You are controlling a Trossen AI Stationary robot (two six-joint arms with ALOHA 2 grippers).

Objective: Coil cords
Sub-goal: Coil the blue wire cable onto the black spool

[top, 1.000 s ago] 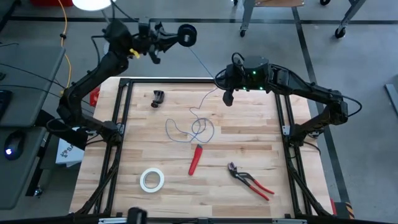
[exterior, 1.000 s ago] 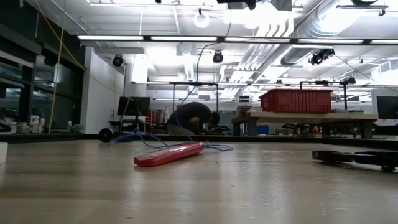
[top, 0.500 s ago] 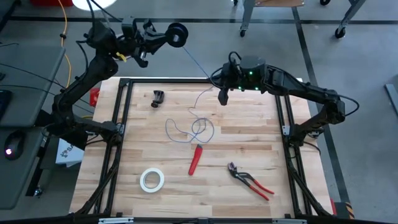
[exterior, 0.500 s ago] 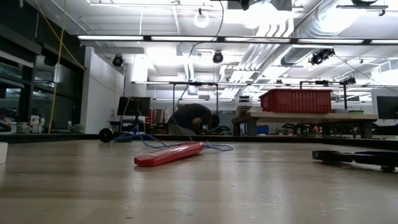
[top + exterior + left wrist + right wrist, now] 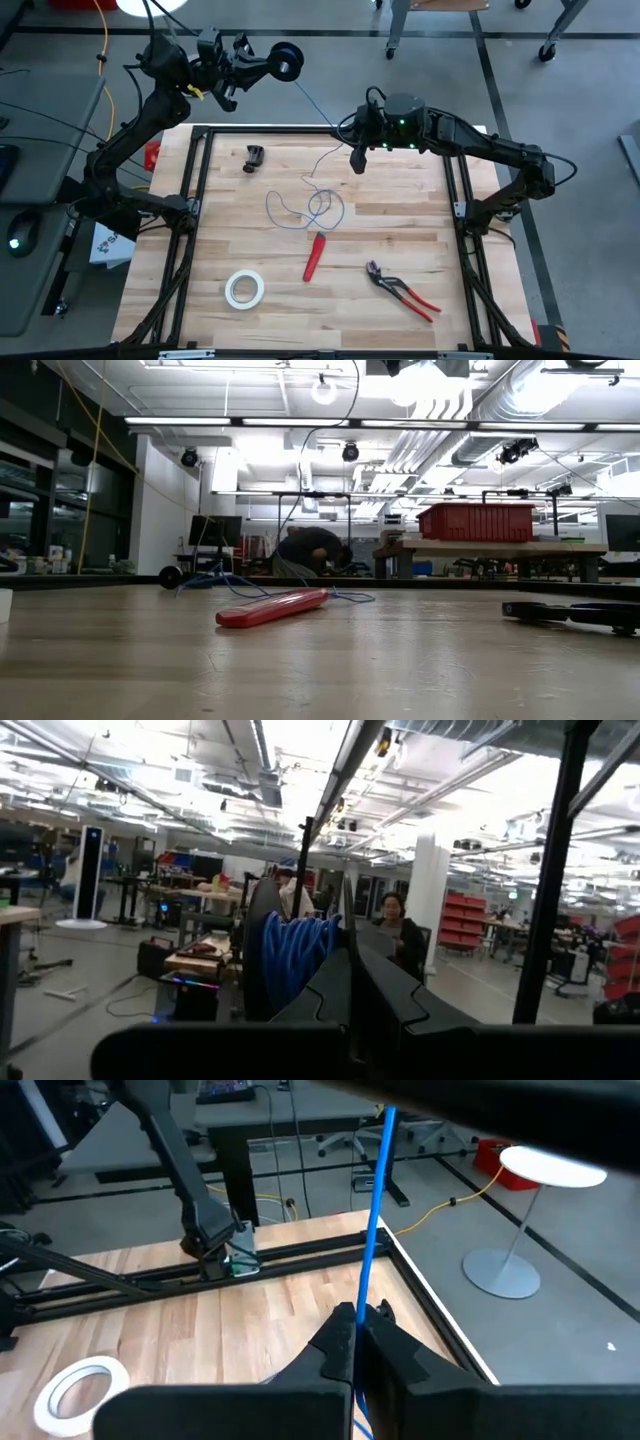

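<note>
The left pincer [image 5: 268,62] is holding the small black spool [image 5: 288,60] up beyond the far edge of the tabletop [image 5: 400,240], its fingers clamped on one of the spool's flanges, as the left wrist view is showing with blue turns already packed between them. From the spool the thin blue-violet wire [image 5: 318,105] is running down in a taut slant to the right pincer [image 5: 356,162], which is hanging over the far middle of the tabletop with its fingers pressed together on the strand, as the right wrist view is showing. That grip is probably acting as a guide, keeping tension so the turns are laying neatly. Below it the rest of the wire is lying in loose loops near the tabletop's centre, just beyond the red-handled tool [image 5: 314,256], so much winding is still remaining. The white tape roll [image 5: 244,289] and the pliers [image 5: 402,290] are lying well apart, nearer the front.
</note>
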